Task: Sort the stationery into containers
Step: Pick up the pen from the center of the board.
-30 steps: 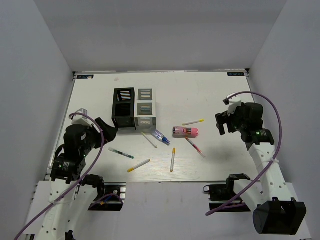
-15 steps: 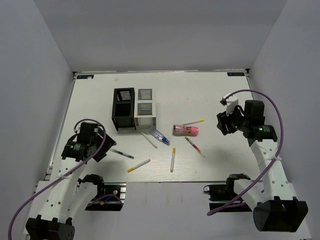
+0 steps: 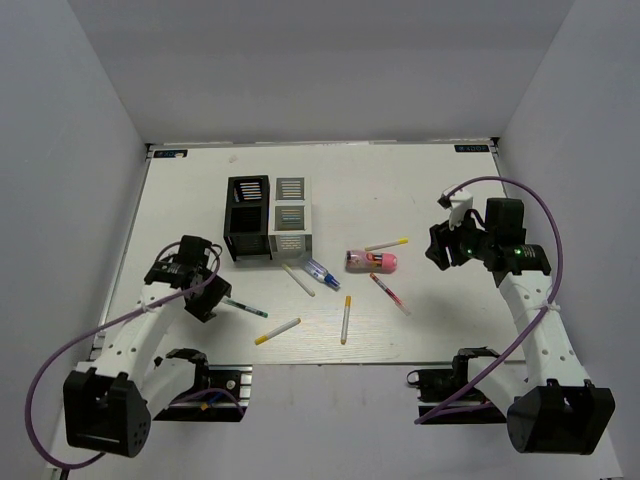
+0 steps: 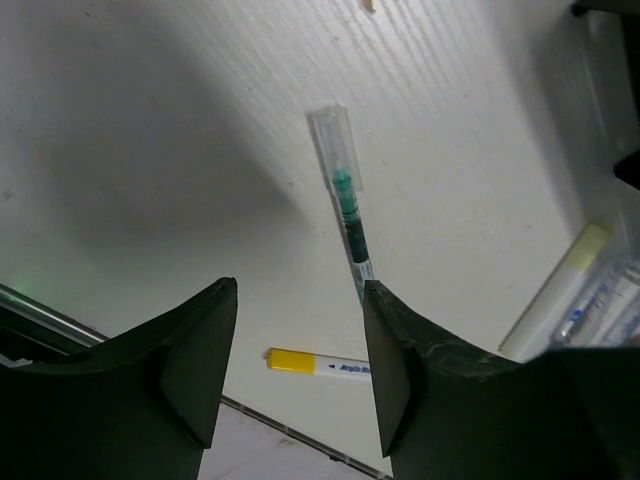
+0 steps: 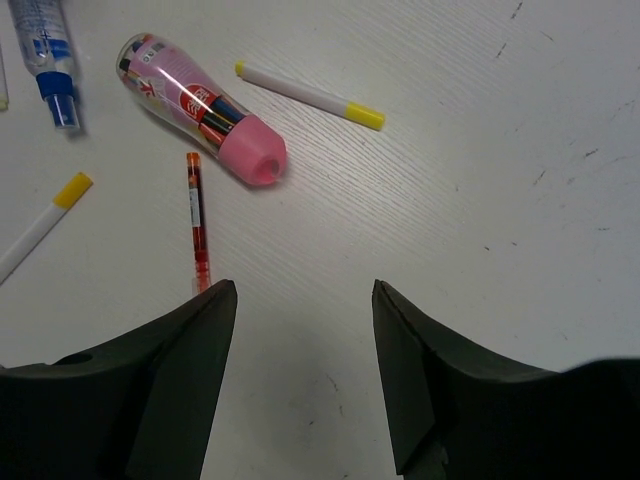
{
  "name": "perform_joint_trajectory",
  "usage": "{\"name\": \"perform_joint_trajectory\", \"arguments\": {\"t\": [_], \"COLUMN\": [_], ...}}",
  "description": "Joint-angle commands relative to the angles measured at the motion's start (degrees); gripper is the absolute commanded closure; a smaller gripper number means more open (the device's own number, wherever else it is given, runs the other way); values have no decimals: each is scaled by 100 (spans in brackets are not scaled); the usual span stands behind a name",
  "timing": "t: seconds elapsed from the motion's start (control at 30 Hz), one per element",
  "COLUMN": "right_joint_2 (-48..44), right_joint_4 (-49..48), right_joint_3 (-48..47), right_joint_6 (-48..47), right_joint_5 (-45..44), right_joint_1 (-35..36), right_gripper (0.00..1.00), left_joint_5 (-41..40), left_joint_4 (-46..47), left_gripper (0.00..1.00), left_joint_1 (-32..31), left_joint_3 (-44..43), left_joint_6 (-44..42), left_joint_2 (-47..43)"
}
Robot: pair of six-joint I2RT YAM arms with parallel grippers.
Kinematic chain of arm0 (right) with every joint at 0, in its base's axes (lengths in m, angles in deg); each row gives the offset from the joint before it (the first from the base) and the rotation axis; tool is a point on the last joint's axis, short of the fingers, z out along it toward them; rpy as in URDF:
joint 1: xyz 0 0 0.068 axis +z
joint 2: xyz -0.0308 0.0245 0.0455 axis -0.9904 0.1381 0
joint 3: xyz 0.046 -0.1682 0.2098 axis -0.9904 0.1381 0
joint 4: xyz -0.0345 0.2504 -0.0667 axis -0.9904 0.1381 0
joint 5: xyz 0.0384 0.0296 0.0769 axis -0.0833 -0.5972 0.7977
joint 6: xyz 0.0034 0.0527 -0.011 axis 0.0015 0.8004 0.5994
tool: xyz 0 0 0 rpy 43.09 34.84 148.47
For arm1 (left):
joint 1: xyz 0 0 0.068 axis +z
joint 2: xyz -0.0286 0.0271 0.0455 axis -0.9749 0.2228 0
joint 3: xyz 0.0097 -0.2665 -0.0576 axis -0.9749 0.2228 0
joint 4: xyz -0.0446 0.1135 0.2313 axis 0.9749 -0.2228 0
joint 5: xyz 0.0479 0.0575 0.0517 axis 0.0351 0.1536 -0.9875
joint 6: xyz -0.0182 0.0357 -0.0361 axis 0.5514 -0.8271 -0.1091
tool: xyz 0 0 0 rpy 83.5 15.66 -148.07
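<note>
At far left of the table [image 3: 400,180], left gripper [image 3: 208,300], low over the surface, jaws parted, nothing between them. Same in the wrist view: gripper [image 4: 297,290] wide, tabletop and part of near yellow pen seen through the gap. Just beyond the tips, green pen [image 3: 243,306] flat on the table, in the wrist view [image 4: 345,195] running away from the right-hand finger's inner edge; contact with that finger impossible to tell.

Right of that and nearer the front edge, near yellow pen [image 3: 277,331] [image 4: 320,366], flat, slanted, untouched.

Behind, toward mid-table, black box [image 3: 248,217] and white box [image 3: 291,215], upright, side against side, black on the left.

Just in front of the white box, pale pen [image 3: 297,279] and blue pen [image 3: 320,273] [image 5: 45,45], both flat, slanted alike, close beside each other, blue on the right.

Nearer the front, mid yellow pen [image 3: 346,319] [image 5: 40,228], flat, nearly straight front to back.

Right of centre, pink tube [image 3: 371,263] [image 5: 205,110] on its side, cap end to the right. Just behind it, far yellow pen [image 3: 386,244] [image 5: 310,95], narrowly apart. Just in front, red pen [image 3: 390,294] [image 5: 197,220], one end close by the cap.

At far right, right gripper [image 3: 440,250] [image 5: 305,290], jaws parted over bare table, holding nothing, well short of the pink tube.
</note>
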Motion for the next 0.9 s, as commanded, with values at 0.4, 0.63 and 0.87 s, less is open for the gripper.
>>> {"name": "perform_joint_trajectory", "arguments": {"t": [0.4,0.63,0.87], "right_joint_2": [27,71,53], "right_joint_4": [-373,-382,-391], "right_joint_3": [35,62,115], "right_joint_6": [234,252,243], "right_joint_5": [97,132,115], "right_joint_1": [-7,-7,-16], "right_gripper": [37,37,37], "left_joint_5": [115,230,177], "left_joint_4": [638,1069,1237], "left_gripper": [39,38,39], "left_joint_1": [-74,-189,-364], "left_joint_3": [234,120,58], "left_joint_6": [162,215,267], "left_joint_2": [640,1229,1704]}}
